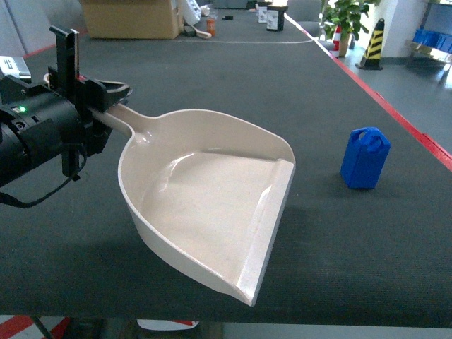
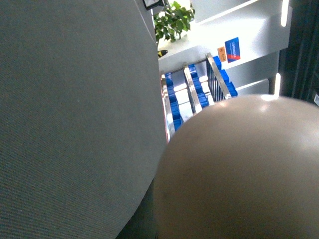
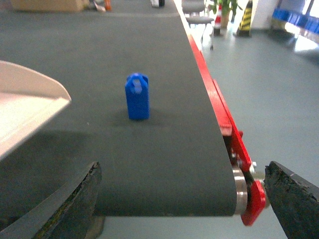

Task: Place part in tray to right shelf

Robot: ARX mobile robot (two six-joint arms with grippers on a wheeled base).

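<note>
The cream tray [image 1: 212,205] lies tilted over the dark belt, empty, its lip towards the front right. My left gripper [image 1: 106,99] is shut on the tray's handle at the left. In the left wrist view the tray [image 2: 239,174] fills the lower right and hides the jaws. The blue part [image 1: 365,158] stands upright on the belt, right of the tray and apart from it. My right gripper [image 3: 183,169] is open and empty at the belt's near end, with the part [image 3: 137,96] ahead and the tray's lip [image 3: 25,99] at the left. The right shelf shows at the top right of the head and right wrist views.
A red rail [image 1: 395,113] runs along the belt's right edge, ending at a steel roller [image 3: 239,191]. Cardboard boxes [image 1: 131,18] and a potted plant [image 1: 347,18] stand beyond the far end. Steel racks with blue crates [image 2: 194,94] show in the distance.
</note>
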